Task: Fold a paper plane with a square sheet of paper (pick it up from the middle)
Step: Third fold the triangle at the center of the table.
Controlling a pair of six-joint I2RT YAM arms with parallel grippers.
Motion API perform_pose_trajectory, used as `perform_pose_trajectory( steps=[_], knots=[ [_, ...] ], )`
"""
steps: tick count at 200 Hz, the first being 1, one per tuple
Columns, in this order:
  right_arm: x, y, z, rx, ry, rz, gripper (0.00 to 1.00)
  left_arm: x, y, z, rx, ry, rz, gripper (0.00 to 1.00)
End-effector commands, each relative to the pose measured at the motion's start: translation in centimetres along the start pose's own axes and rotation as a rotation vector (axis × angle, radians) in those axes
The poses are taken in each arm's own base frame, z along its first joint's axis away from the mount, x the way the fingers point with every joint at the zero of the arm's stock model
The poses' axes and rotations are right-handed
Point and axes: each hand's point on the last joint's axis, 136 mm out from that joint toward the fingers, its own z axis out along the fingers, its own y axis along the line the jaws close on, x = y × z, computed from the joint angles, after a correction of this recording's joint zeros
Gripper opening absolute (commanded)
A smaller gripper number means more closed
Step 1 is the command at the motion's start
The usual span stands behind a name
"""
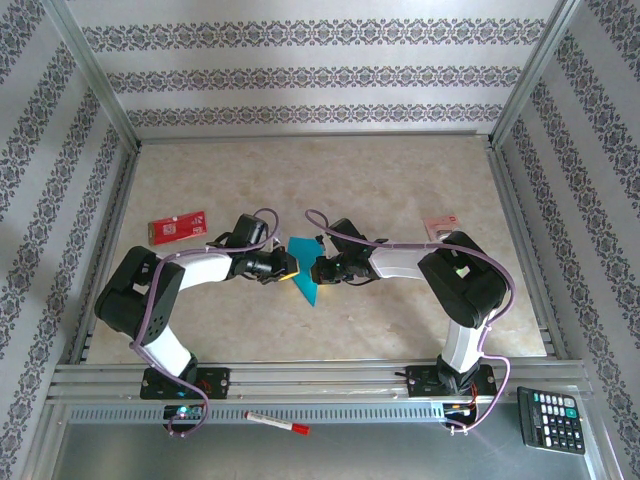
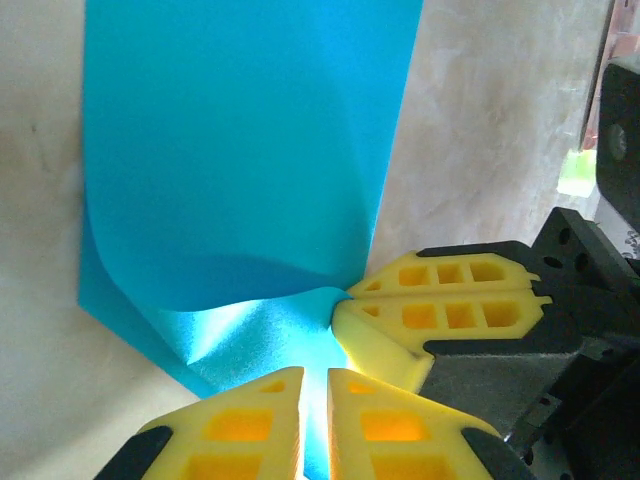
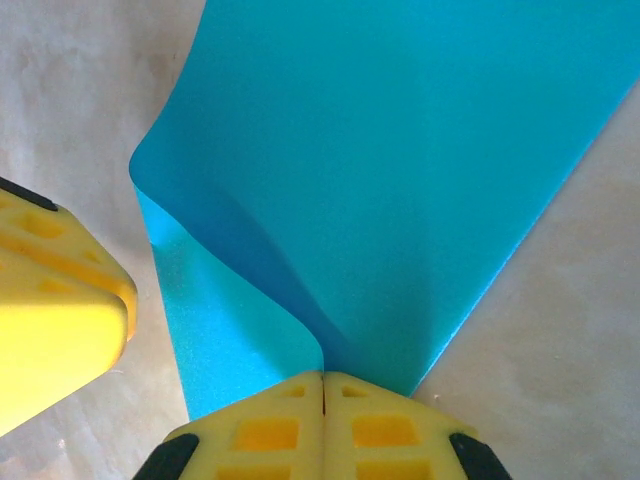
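At 6 o'clock of the table (image 1: 400,320), off the working area: a pen (image 1: 277,423) on the rail and, toward 5 o'clock, a calculator (image 1: 551,420). Probably of no use to the fold.

Just short of table centre, nose to nose: left gripper (image 1: 288,268) reaching in from 9 o'clock, right gripper (image 1: 318,270) from 3 o'clock, with the paper (image 1: 304,288) caught between them.

From the left wrist: jaws a thin slit apart, teal glowing inside the slit. Impossible to tell whether pinching or letting go. From the right wrist: fingers pressed flush together on the paper's near end, clamping it firmly. Likely meant as an anchor, pinning both layers at one spot so that the edges keep aligned.

Beyond the fingers: paper partly doubled over, top layer curling above the lower one at 9 o'clock in a soft round bend, not a sharp crease. Runs on toward 12 o'clock over the marbled top. Suggests a fold laid over but not yet pressed flat. Risks springing open if the clamp goes before the bend is flattened.

Farthest out, well apart from the work: a red card (image 1: 178,228) at 10 o'clock and a pink packet (image 1: 441,227) at 2 o'clock.
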Motion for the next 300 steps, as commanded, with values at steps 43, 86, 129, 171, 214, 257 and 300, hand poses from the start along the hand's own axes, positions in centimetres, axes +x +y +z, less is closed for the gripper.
perform_pose_trajectory(
  steps=[43,86,129,171,214,257,300],
  knots=[
    [2.7,-3.2,0.3,0.106,0.083,0.036,0.0,-1.4,3.3,1.1,-0.087,-0.003,-0.02,0.13],
    [2.8,-3.4,0.3,0.111,0.089,0.037,0.0,-1.6,2.5,0.5,-0.038,-0.019,-0.032,0.13],
    [2.5,-3.1,0.3,0.105,0.085,0.034,0.0,-2.6,0.9,-0.4,-0.023,-0.044,-0.001,0.14],
    [2.5,-3.2,0.2,0.105,0.083,0.035,0.0,-2.5,3.6,0.9,-0.063,-0.027,-0.055,0.13],
    [2.3,-3.0,0.2,0.101,0.082,0.03,0.0,-2.6,3.3,0.4,-0.056,-0.031,-0.04,0.13],
    [2.3,-2.9,0.2,0.1,0.08,0.03,0.0,-2.9,-0.1,-1.4,0.039,-0.059,-0.008,0.15],
    [2.1,-2.9,0.3,0.098,0.082,0.031,0.0,-2.7,-0.2,-0.7,0.043,-0.027,-0.002,0.15]
  ],
)
